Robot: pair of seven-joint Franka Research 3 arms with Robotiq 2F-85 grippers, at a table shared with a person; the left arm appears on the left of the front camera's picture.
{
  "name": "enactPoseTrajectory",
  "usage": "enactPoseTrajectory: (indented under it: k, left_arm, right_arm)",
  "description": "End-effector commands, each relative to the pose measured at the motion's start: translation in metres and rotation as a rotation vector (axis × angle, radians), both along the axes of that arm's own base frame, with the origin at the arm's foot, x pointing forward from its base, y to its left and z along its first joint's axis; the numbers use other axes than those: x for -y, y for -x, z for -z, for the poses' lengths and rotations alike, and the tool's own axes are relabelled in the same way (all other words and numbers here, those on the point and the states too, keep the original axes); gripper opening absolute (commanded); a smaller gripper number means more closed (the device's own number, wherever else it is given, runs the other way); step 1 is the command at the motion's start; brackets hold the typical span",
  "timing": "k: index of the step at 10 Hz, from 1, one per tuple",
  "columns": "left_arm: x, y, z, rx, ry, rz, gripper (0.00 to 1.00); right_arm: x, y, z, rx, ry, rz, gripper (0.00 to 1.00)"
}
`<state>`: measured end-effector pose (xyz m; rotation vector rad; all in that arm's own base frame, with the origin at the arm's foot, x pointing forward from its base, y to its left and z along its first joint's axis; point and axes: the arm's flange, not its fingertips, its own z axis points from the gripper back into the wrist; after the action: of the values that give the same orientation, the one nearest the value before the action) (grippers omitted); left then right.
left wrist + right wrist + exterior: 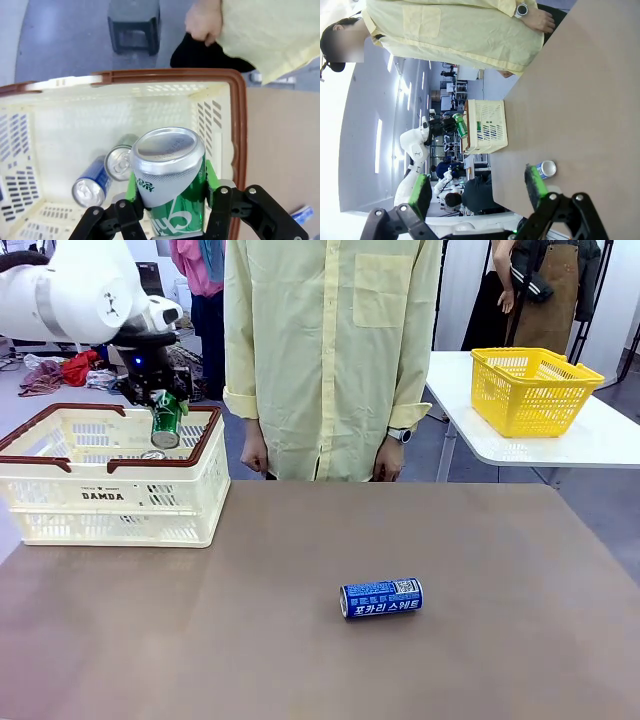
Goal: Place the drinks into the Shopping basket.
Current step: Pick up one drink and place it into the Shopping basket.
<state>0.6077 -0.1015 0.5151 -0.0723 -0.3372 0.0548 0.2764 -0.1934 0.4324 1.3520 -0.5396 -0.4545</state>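
The green can (166, 423) hangs tilted above the cream basket (110, 497), clamped in the left hand (163, 412). The basket stands at the far left corner of the surface (200, 640). Looking down from the left wrist, a blue can (92, 182) and a silver-topped can (120, 161) lie on the basket floor. A loose blue can (381, 597) lies on its side near the middle of the surface. The right wrist view shows the right hand (477, 189) spread wide, gripping nothing.

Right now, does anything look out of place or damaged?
The blue can lies on its side on the table, apart from the basket. The green can hangs tilted in the left pincer over it. No spill or damage shows.
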Motion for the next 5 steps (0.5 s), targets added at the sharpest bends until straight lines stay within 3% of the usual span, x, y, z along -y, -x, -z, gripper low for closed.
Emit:
enactPoseTrajectory:
  k: [1,5]
  left_arm:
    - [-0.008,-0.006,0.009,-0.003,-0.040,0.073,0.00]
    - [-0.002,-0.016,0.044,-0.063,-0.055,0.153,0.00]
  right_arm:
    - [0.001,-0.004,-0.002,0.030,-0.007,0.006,1.00]
    - [0.001,-0.004,-0.002,0.030,-0.007,0.006,1.00]
